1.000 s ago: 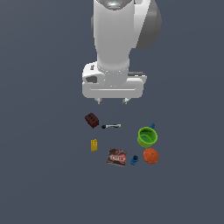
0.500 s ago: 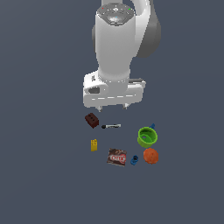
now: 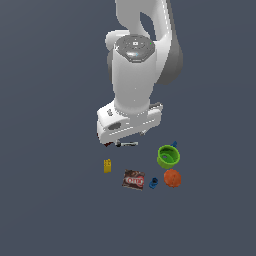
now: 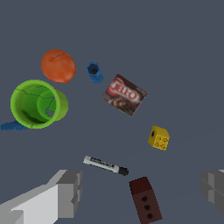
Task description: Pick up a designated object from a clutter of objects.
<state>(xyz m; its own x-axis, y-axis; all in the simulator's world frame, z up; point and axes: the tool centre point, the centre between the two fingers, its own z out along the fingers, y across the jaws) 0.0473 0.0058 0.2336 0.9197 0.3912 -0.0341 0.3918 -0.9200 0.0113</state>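
Note:
The designated object, a flat dark-brown box with a red-and-white label [image 3: 134, 179] [image 4: 124, 95], lies flat among the clutter of objects. My gripper [image 3: 125, 140] [image 4: 141, 187] is open and empty, with its fingers [image 4: 65, 192] wide apart. It hangs above the brown brick [image 4: 145, 200] and the black-and-white marker [image 4: 106, 165] [image 3: 127, 144], short of the box. In the exterior view the hand hides most of the brick. The yellow block [image 3: 107, 166] [image 4: 159, 138] sits between brick and box.
A green cup [image 3: 168, 156] [image 4: 37, 103] and an orange ball [image 3: 172, 178] [image 4: 58, 65] lie toward the exterior view's right of the box. A small blue bit [image 3: 153, 183] [image 4: 95, 72] rests close beside the box. Another blue piece [image 3: 173, 144] [image 4: 13, 126] lies behind the cup.
The arm has swung down toward the clutter, and the hand now covers the brick in the exterior view. The objects have not moved.

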